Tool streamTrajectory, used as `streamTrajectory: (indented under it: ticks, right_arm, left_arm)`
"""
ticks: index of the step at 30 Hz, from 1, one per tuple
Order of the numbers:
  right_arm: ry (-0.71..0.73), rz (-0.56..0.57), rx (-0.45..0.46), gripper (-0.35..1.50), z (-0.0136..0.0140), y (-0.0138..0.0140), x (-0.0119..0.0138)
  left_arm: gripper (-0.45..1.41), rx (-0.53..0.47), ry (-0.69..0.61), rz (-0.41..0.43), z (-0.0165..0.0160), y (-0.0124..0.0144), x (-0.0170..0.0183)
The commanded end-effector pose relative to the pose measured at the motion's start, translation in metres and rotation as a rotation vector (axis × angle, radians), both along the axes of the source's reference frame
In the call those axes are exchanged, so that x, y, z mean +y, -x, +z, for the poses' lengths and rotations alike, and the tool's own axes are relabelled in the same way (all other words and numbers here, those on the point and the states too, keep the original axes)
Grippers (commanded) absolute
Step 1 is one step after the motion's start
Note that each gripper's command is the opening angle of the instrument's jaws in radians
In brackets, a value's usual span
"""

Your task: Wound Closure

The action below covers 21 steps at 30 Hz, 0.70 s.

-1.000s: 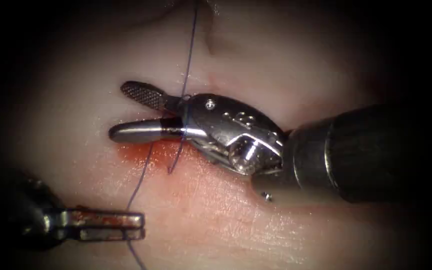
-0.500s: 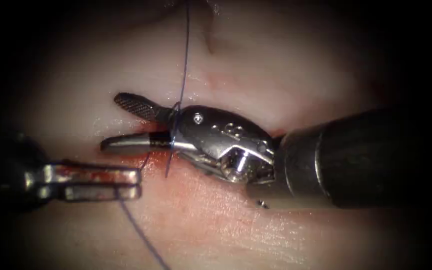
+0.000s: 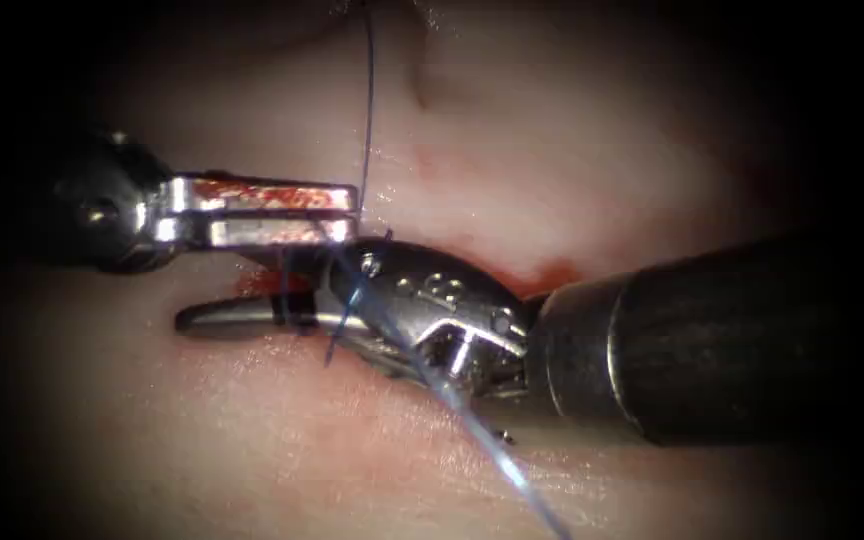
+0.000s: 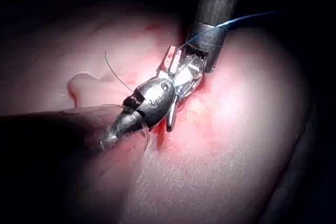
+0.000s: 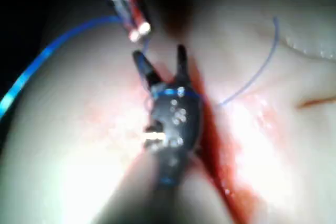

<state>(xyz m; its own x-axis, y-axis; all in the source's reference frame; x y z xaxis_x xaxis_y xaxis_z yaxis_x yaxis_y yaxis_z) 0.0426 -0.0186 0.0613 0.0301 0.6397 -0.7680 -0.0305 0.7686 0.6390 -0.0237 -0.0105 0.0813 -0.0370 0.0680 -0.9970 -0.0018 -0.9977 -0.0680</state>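
Observation:
My left tool (image 3: 347, 215), its flat jaws smeared with red fluid, comes in from the left and is shut on the blue thread (image 3: 366, 110). It lies just above the right tool's jaws and covers the upper one. The right tool (image 3: 197, 275) reaches in from the right with its jaws open and nothing between them; its lower jaw (image 3: 227, 314) lies on the tissue (image 3: 352, 440). Thread is wrapped around the base of these jaws (image 5: 176, 93). Another strand (image 3: 492, 445) runs over the right tool's wrist toward the lower right. A short thread end (image 3: 335, 345) hangs below it.
Red fluid (image 3: 550, 275) stains the tissue along the cut beside the right tool's shaft (image 3: 732, 340). In the right wrist view the open right tool (image 5: 159, 55) points at the left tool (image 5: 128, 3), with thread (image 5: 50, 53) arcing away. The tissue surface is wet and shiny.
My left tool has risen from the lower left to above the right tool's jaws, carrying the thread over the right tool. The right tool has shifted slightly left and down.

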Motion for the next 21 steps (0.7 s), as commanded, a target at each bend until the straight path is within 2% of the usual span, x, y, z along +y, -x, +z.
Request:
streamTrajectory:
  ticks: [1, 3, 11, 21]
  right_arm:
    - [-0.003, -0.019, 0.011, 0.78, 0.0004, -0.0004, -0.0009]
    - [-0.002, -0.059, 0.036, 0.78, 0.0003, -0.0004, -0.0012]
    - [0.0, -0.102, 0.062, 0.78, -0.0004, -0.0009, -0.0024]
    - [-0.001, -0.115, 0.085, 0.78, -0.0008, -0.0004, -0.0028]
  left_arm:
    - [-0.45, -0.004, 0.0, -0.002, 0.0009, 0.0005, -0.0001]
    - [-0.45, -0.004, -0.01, -0.006, 0.0017, 0.0004, 0.0008]
    - [-0.45, -0.009, -0.022, -0.01, 0.0036, 0.0009, 0.0027]
    - [-0.45, -0.02, -0.023, 0.013, 0.0062, 0.0005, 0.0027]
